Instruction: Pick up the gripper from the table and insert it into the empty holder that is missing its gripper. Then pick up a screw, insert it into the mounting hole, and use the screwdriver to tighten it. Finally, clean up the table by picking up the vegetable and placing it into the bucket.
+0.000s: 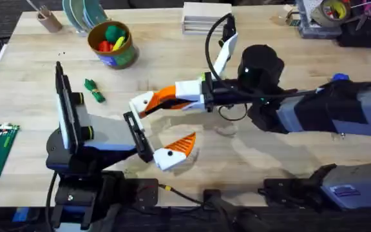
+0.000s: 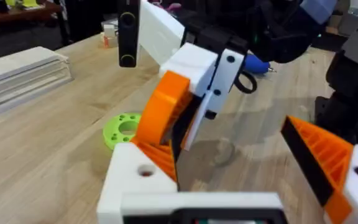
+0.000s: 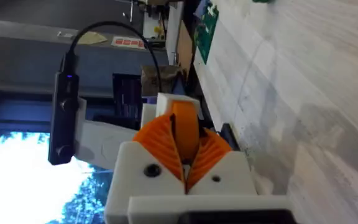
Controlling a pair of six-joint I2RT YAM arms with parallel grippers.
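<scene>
Left gripper (image 1: 158,129) hangs spread wide over the tabletop (image 1: 37,71), grasping nothing. Farther left the vegetable (image 1: 95,91) lies loose, near the bucket (image 1: 113,44) but not in it. One side of the left gripper carries its ribbed orange pad; the other ends in the bare white holder (image 2: 135,180), mounting hole facing up. Just right of that, the orange finger (image 2: 163,106) meets the holder at a tilt, its lower end touching the white block; whether it is seated I cannot tell. The right gripper (image 3: 185,149), reaching in from the right, is clenched on this finger, pads on both flanks. To do the insertion well, I judge the right arm should level the finger with the holder's slot and press along it, not sideways. The left arm should hold rigid, until the holes line up for the screw.
</scene>
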